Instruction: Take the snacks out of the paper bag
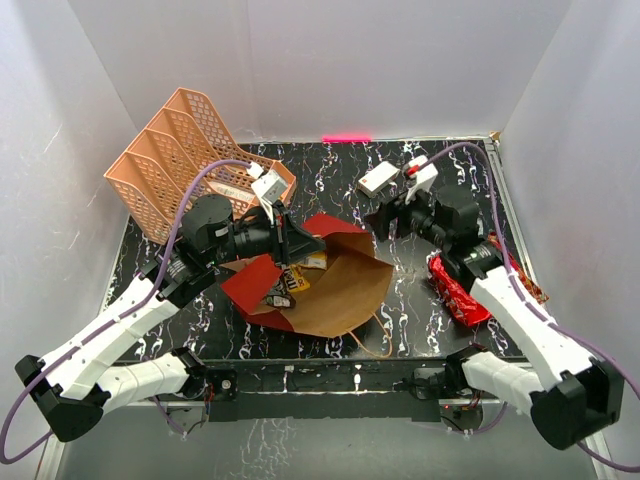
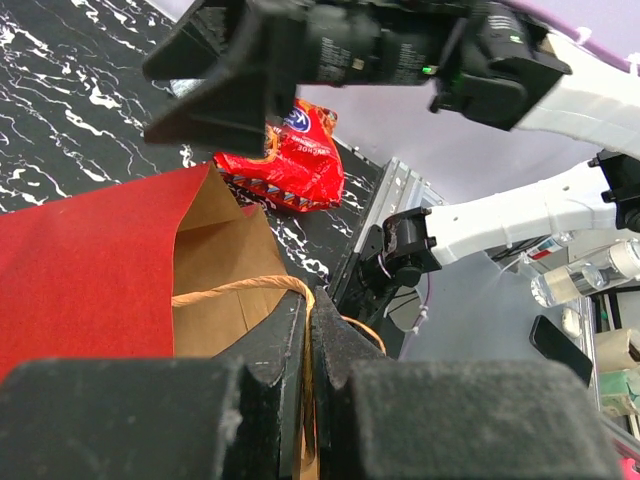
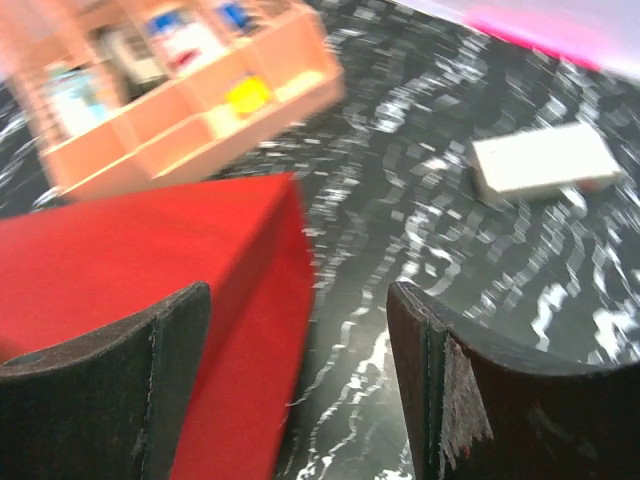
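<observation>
Your left fingers (image 2: 310, 322) pinch the paper bag's (image 1: 345, 285) cord handle (image 2: 235, 288): nearer, but busy. Right fingers (image 1: 385, 220) are spread. Yellow and dark wrappers (image 1: 288, 282) lie in the bag mouth, 8 o'clock from them; red cookie packet (image 1: 458, 290) already out on tabletop (image 1: 400, 170)

Top view: bright, even, diffuse light from overhead; the white walls are close to blown out. Soft, short shadows lie under the arms and the paper bag (image 1: 340, 285) on the counter (image 1: 415, 325). A pink glow strip (image 1: 345, 137) sits at the counter's far edge. The cookie packet (image 1: 458, 292) by the right edge shows small specular glints.

Left wrist view: mid-distance is sharp. The left gripper (image 2: 308, 300), close to the lens, is dark and soft-focused along the bottom. The bag's interior is in shade.

Right wrist view: heavy motion blur. The peach tray (image 3: 190, 90) and white box (image 3: 545, 160) are smeared, and the marble veins are streaked. The right gripper (image 3: 298, 300) fingers (image 3: 110, 380) are dark and comparatively crisp.
</observation>
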